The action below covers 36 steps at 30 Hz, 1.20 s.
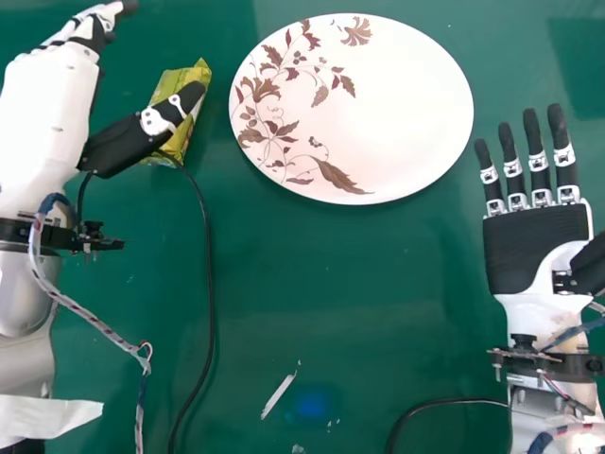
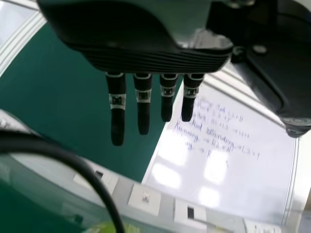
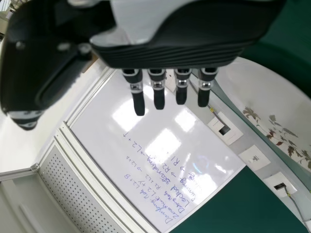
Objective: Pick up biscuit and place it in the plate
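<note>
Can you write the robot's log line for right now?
biscuit packet: left of plate, unplaced | left hand: open, thumb over packet | right hand: open

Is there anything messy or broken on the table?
A bit messy: a white scrap and tiny white flecks lie on the green table, nearer the robot than the plate. They look like litter, though I can't tell what they are. The plate shows no crack.
</note>
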Tool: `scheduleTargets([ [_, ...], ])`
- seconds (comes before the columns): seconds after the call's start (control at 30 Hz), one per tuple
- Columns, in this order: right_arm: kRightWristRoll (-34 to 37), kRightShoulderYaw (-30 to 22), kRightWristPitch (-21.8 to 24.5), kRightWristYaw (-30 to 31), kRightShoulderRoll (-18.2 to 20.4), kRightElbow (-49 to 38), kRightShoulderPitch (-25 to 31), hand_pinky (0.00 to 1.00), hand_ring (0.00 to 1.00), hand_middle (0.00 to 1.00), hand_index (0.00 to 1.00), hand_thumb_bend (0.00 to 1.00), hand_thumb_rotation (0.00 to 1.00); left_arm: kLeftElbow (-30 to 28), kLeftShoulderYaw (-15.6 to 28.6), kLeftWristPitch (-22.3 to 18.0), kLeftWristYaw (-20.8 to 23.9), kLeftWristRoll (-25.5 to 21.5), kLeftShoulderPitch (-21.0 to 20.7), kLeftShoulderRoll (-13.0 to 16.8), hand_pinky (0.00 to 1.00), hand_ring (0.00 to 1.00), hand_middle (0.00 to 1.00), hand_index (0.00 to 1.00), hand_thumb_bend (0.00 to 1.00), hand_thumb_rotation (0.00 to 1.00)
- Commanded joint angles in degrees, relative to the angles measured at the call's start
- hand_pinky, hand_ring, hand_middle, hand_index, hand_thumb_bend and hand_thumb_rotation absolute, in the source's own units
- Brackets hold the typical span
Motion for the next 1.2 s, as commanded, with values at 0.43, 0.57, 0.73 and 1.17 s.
scheduleTargets([
  [0.43, -0.34, 0.89, -0.45, -1.09, 0.34, 0.2, 0.23, 0.95, 1.0, 1.0, 0.98, 1.0, 0.64, 7.58, -3.25, 1.72, 1.11, 1.09, -2.53, 2.6, 0.62, 0.82, 0.95, 0.94, 0.98, 0.86],
  [0.57, -0.35, 0.83, -0.52, -1.09, 0.32, 0.44, 0.16, 0.98, 1.0, 1.0, 0.98, 1.0, 0.65, 9.46, -4.1, 2.29, 1.25, 1.79, -3.47, 3.28, 0.62, 0.82, 0.95, 0.94, 0.98, 0.87],
  [0.73, -0.29, 0.73, -0.62, -1.04, 0.4, 0.55, 0.3, 0.99, 1.0, 1.0, 0.99, 1.0, 0.67, 11.27, -4.88, 2.99, 0.51, 2.19, -4.46, 4.57, 0.62, 0.82, 0.95, 0.93, 0.98, 0.86],
  [1.17, -0.1, 0.59, -0.72, -0.77, 0.46, 0.6, 0.51, 0.97, 1.0, 1.0, 0.98, 1.0, 0.62, 12.94, -6.79, 6.27, -3.23, 1.86, -6.84, 7.47, 0.61, 0.81, 0.95, 0.93, 0.99, 0.85],
])
